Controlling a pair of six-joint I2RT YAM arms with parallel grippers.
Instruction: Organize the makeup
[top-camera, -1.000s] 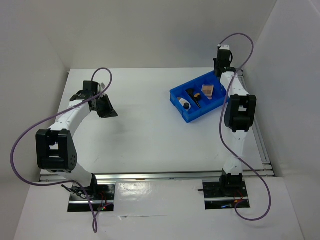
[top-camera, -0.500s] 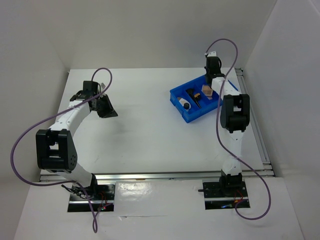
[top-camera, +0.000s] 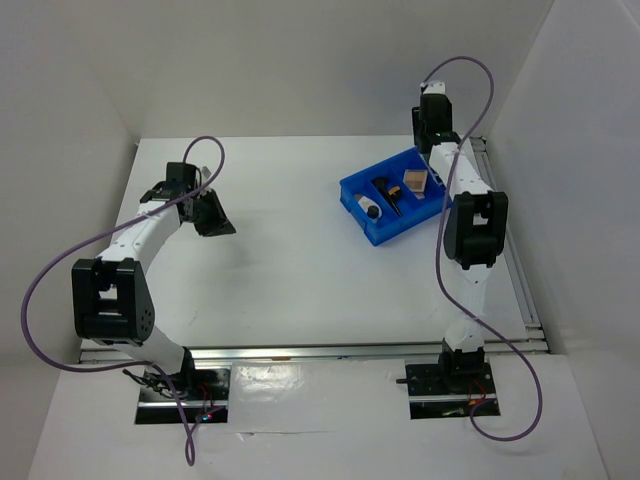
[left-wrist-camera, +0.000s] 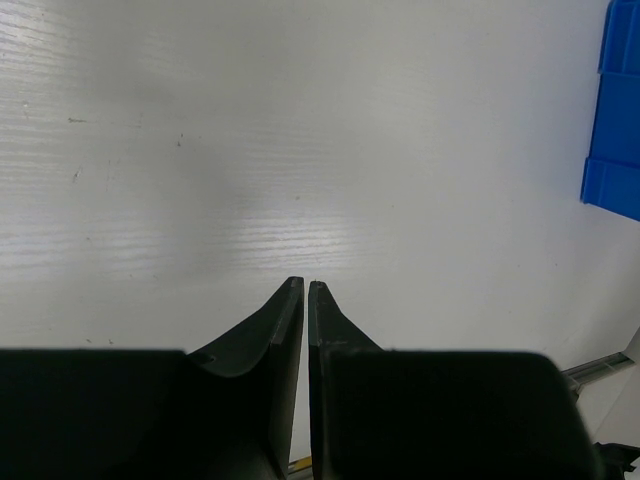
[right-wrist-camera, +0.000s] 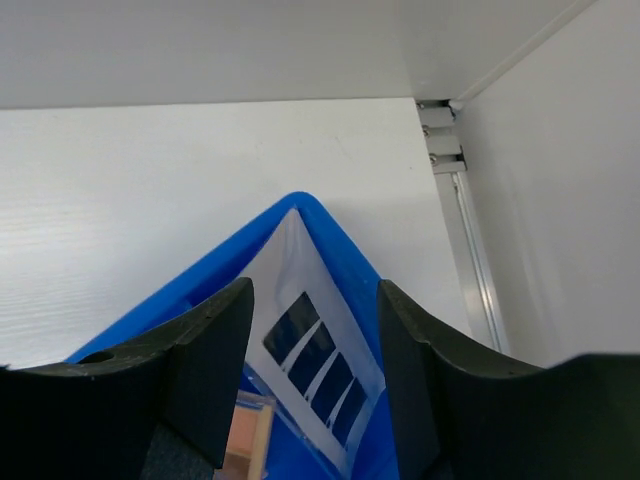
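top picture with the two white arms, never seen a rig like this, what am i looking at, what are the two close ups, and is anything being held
Two robot arms are bolted to a white table, seen here from above. The two close-ups come from cameras on their wrists, so each shows its own dark fingers. The left gripper is shut on nothing, over bare table. The right gripper is open above a blue bin and holds nothing. In the bin lie a grey palette, a tan compact and small dark items.
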